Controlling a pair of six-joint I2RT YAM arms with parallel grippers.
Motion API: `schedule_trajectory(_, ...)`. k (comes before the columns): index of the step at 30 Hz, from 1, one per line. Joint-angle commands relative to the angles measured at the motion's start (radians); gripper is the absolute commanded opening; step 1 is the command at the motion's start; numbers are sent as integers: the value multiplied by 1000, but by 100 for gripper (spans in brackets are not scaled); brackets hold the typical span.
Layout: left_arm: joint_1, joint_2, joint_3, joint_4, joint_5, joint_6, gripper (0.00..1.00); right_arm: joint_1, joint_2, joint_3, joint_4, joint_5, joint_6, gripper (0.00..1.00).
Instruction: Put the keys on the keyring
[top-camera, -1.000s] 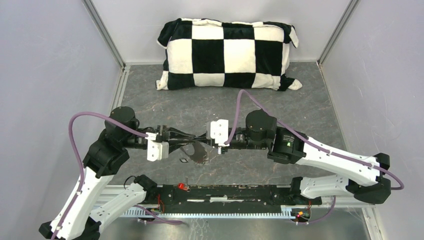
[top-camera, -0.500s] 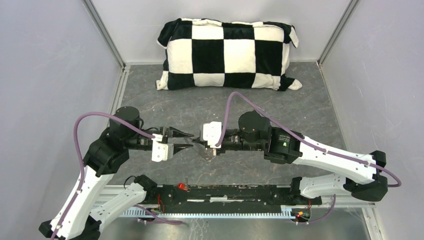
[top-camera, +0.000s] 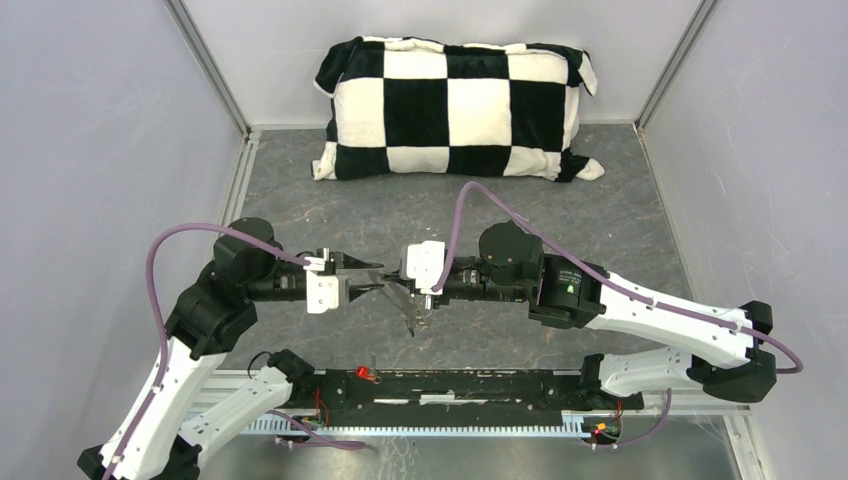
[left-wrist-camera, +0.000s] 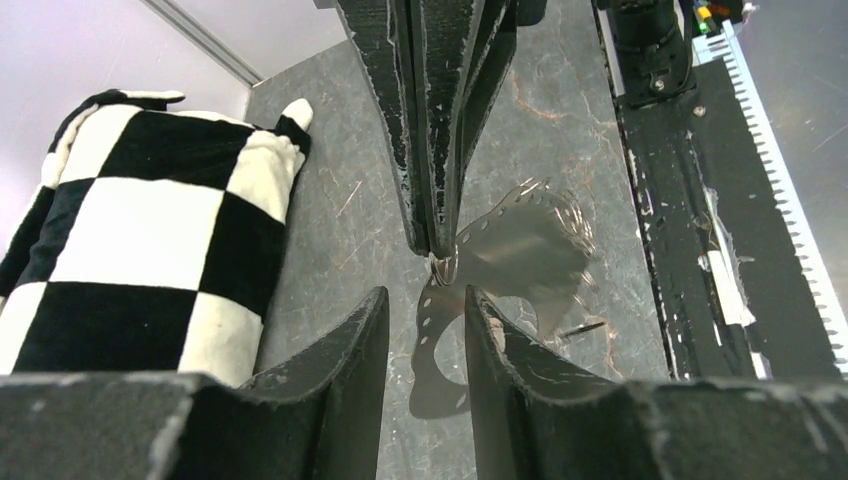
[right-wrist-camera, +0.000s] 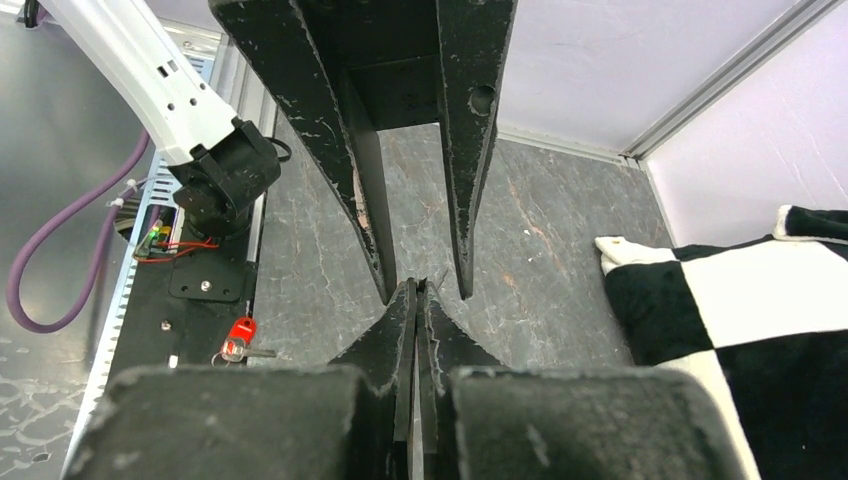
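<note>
Note the right pincer (left-wrist-camera: 437, 248) pinched shut on the upper edge of the keyring (left-wrist-camera: 505, 240), hanging in the air over the worktop (top-camera: 600, 220) between both arms. Note also the left pincer (left-wrist-camera: 424, 296) open, one finger on each side of the lower arc, apparently touching nothing. Probably a regrip, judging from this. Close the left slowly on bare wire, not on the loose fringe; let go with the right only after a firm hold. Then fetch the red key (right-wrist-camera: 238, 338), lying on the black rail (top-camera: 480, 385) at the near edge, well apart from the ring. No sure sight of the black key. Thin, shiny grey metal, slippery and ready to swing; small plastic head on the key; matt, marbled stone look below.
</note>
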Motion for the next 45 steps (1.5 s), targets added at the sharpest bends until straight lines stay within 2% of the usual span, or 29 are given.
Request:
schedule_trajectory(1, -3, -19, 0, 67, 18, -111, 38, 6, -17, 22, 100, 11, 10, 1)
schedule_trajectory(6, -3, -29, -1, 67, 51, -121, 30, 8, -13, 12, 110, 14, 16, 1)
schedule_trajectory(17, -3, -6, -24, 67, 113, -107, 29, 13, 9, 25, 127, -4, 23, 1)
schedule_trajectory(21, -3, -1, -31, 68, 104, -86, 3, 15, 14, 26, 128, -12, 28, 1)
schedule_trajectory(25, -3, -21, -55, 53, 83, -10, 2, 15, 2, 13, 144, -30, 40, 0)
schedule_trajectory(27, -3, -28, -66, 24, 88, 86, 2, 15, -20, -3, 165, -42, 43, 5)
schedule_trajectory(29, -3, -39, -73, -4, 111, 197, 2, 15, -58, -36, 205, -45, 43, 19)
schedule_trajectory(30, -3, -51, -76, -4, 129, 237, 2, 15, -89, -64, 227, -26, 47, 30)
schedule_trajectory(31, -3, -61, -81, 15, 152, 262, 2, 15, -123, -93, 259, -9, 47, 36)
schedule_trajectory(33, -3, -82, -94, 74, 211, 257, 2, 14, -185, -168, 310, 36, 39, 41)
schedule_trajectory(37, -3, -92, -94, 241, 331, 194, 2, 14, -290, -312, 397, 77, 32, 42)
schedule_trajectory(41, -3, -53, -32, 255, 432, 247, 2, 14, -367, -437, 512, 50, 33, 40)
schedule_trajectory(42, -3, -46, -20, 290, 454, 229, 2, 14, -377, -457, 533, 41, 35, 40)
schedule_trajectory(45, -3, -42, -18, 493, 505, 39, 2, 15, -394, -482, 575, 10, 42, 38)
